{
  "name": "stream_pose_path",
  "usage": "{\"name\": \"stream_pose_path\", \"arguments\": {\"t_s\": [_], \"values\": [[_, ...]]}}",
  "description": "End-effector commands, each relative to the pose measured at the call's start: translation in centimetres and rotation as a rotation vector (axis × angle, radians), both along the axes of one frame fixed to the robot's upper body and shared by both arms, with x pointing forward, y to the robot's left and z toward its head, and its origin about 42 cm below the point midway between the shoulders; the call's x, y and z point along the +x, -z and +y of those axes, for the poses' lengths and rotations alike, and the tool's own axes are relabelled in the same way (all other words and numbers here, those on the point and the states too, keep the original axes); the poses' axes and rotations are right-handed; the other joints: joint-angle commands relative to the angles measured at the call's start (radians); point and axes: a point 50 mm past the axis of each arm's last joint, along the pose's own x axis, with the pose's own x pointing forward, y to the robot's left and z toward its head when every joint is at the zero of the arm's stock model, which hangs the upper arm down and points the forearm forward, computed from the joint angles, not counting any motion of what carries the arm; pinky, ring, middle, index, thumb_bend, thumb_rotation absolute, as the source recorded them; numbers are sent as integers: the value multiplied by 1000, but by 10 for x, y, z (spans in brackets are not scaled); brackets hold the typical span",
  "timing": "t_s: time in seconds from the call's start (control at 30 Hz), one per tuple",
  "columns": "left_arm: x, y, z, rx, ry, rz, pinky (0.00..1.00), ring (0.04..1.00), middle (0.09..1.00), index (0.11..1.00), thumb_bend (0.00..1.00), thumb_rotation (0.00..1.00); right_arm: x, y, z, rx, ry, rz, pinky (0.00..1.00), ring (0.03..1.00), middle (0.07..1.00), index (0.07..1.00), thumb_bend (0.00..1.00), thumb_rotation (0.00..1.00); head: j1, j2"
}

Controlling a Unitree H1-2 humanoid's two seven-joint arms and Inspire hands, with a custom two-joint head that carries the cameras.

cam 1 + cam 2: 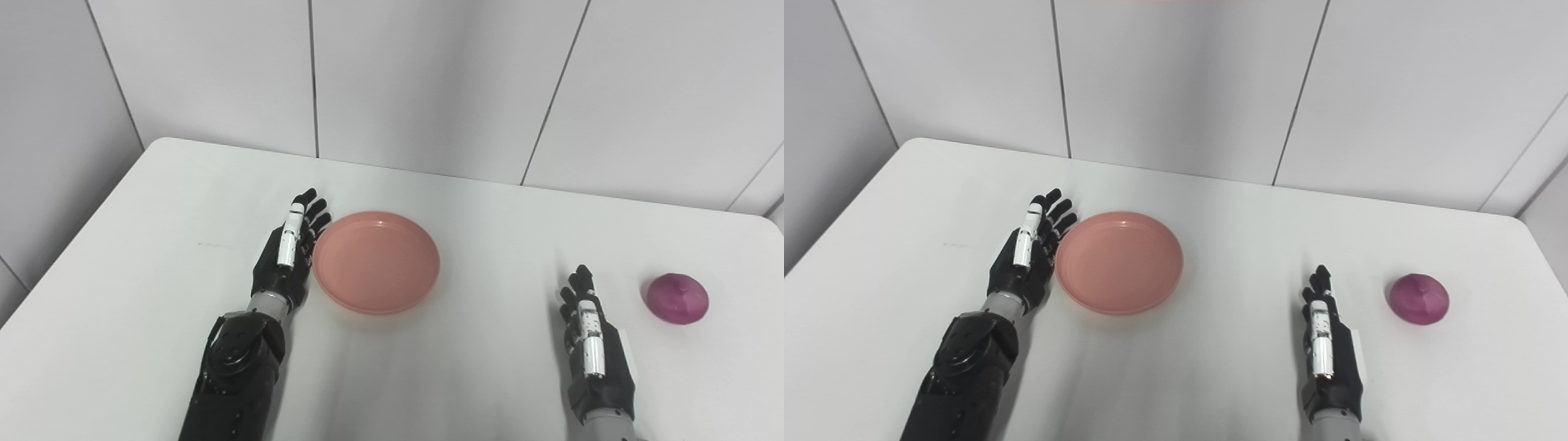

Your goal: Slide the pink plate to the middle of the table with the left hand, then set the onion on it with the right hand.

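A shallow pink plate (376, 262) lies flat near the middle of the white table (153, 202). My left hand (293, 250) rests edge-on against the plate's left rim, fingers straight and apart, holding nothing. A purple onion (677, 298) sits on the table at the right. My right hand (589, 343) stands edge-on a little left of the onion, apart from it, open with straight fingers.
Grey wall panels (429, 79) rise just behind the table's far edge. The table's rounded right corner (773, 223) lies close beyond the onion. Bare tabletop stretches between the plate and my right hand.
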Motion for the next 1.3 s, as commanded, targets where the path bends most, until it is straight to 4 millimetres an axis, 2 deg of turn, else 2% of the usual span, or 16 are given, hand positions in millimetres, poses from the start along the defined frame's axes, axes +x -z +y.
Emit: {"name": "stream_pose_path", "arguments": {"t_s": [0.0, 0.2, 0.63, 1.27], "values": [[3, -16, -2, 7, 36, -54, 961, 961, 961, 943, 386, 1000, 4, -13, 8, 15, -12, -71, 1000, 989, 995, 1000, 241, 1000, 0, -1], [1, -12, -8, -9, 87, -50, 976, 963, 973, 960, 403, 1000, 5, -13, 12, 19, -12, -70, 1000, 990, 996, 1000, 266, 1000, -39, 17], [-4, -14, -17, -21, 105, -34, 954, 951, 952, 942, 402, 1000, 6, -21, 21, 31, -9, -75, 1000, 990, 1000, 1000, 245, 1000, -99, 59], [-24, -6, -41, -22, 189, -23, 947, 952, 956, 940, 461, 1000, 8, -20, 26, 54, -12, -74, 1000, 992, 1000, 1000, 261, 1000, -126, 56]]}}
